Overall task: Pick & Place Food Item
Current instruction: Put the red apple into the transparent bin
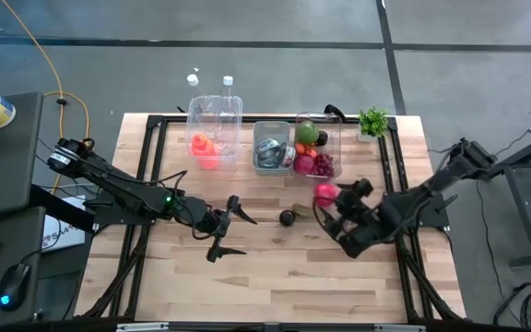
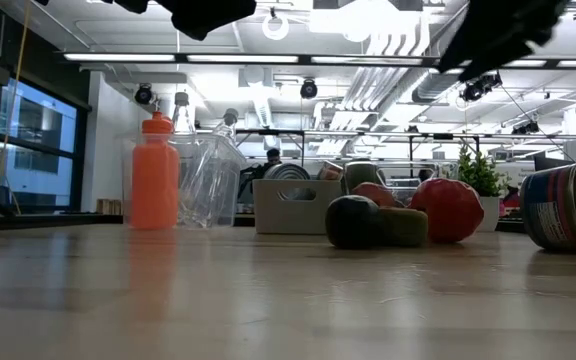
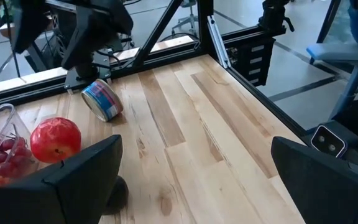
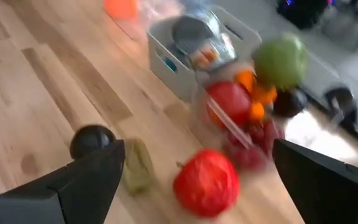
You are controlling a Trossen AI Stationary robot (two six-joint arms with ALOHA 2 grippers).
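A red round fruit point(image 1: 325, 194) point(image 4: 207, 180) lies on the table in front of the clear fruit bin point(image 1: 316, 148). A dark avocado point(image 1: 287, 218) point(image 4: 92, 140) rests left of it, with a small olive-green item point(image 4: 138, 165) between them. A tin can point(image 3: 102, 99) point(image 2: 568, 207) lies on its side under the right arm. My right gripper point(image 1: 328, 229) point(image 4: 197, 155) hangs open above the table, just near of the red fruit. My left gripper point(image 1: 247, 236) point(image 3: 197, 180) is open too, above the table left of the avocado. Neither touches anything.
Along the far edge stand a clear bin point(image 1: 215, 129) with an orange bottle and clear bottles, a grey bin point(image 1: 270, 148) of tins, the fruit bin and a small potted plant point(image 1: 372, 120). Bare wood lies across the near half of the table point(image 1: 275, 286).
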